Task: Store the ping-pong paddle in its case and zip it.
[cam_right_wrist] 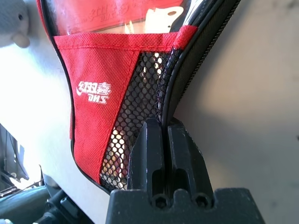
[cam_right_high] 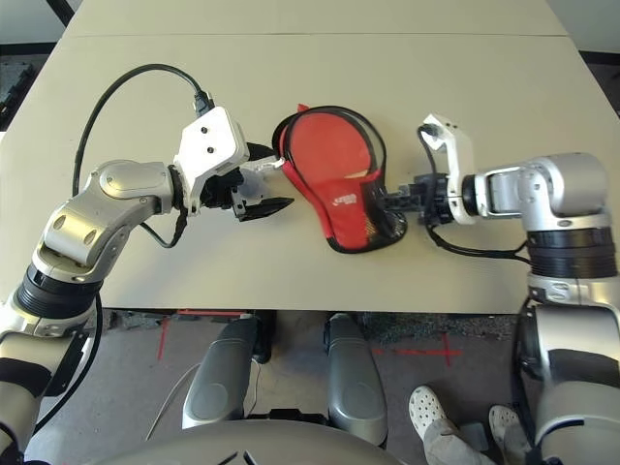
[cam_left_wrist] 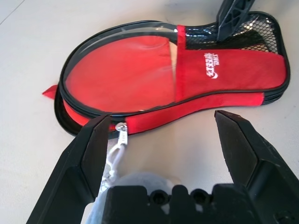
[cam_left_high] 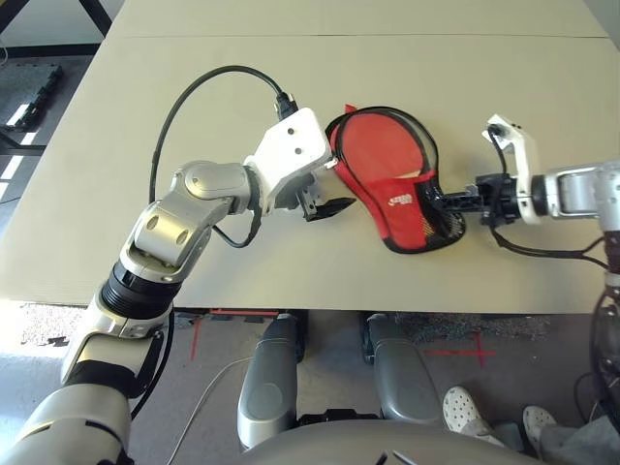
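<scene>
Zipping step, by my reading — paddle (cam_left_wrist: 126,79) lies inside the case (cam_left_high: 392,179) at mid-table, seen through the clear panel. Right gripper (cam_right_wrist: 163,135) pinches the mesh end shut-fingered; left gripper (cam_left_wrist: 163,135) gapes wide around the zipper pull (cam_left_wrist: 122,135), which it must pinch next. Case runs mostly front to back, round end toward the far side.

Beige table (cam_left_high: 145,223); person's white shoes (cam_left_high: 465,412) on floor.

You are looking at a lab or test bay: a plain beige table (cam_left_high: 116,242) on a grey floor with red tape crosses (cam_left_high: 472,351), loose cables (cam_left_high: 208,402), and a person's shoes (cam_right_high: 426,408) nearby.
</scene>
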